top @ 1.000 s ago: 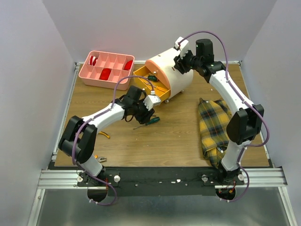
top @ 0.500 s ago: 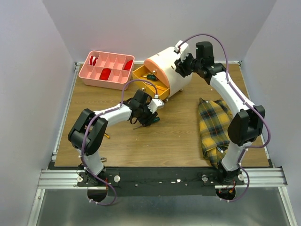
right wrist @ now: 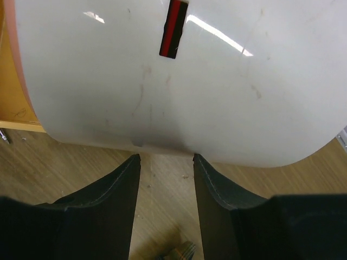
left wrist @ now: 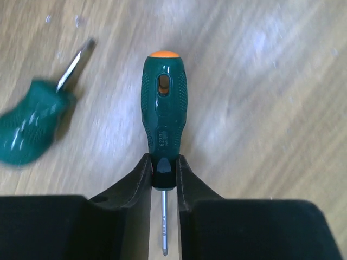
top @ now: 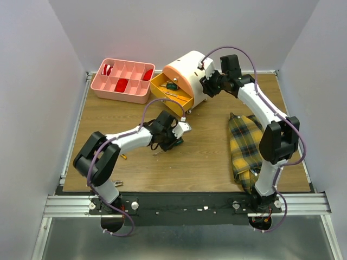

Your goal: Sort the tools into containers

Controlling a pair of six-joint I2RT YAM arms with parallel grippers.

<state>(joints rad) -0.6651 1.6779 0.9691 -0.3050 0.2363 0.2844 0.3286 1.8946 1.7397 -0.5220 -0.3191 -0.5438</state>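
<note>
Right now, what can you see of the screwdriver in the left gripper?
The screwdriver has a dark green textured handle with an orange end cap, an oval hole near the cap, a black collar and a thin metal shaft. The left gripper is shut on the collar, a finger on each side, the shaft running back between them. It lies level above the wooden table; whether it touches the wood is unclear.
</note>
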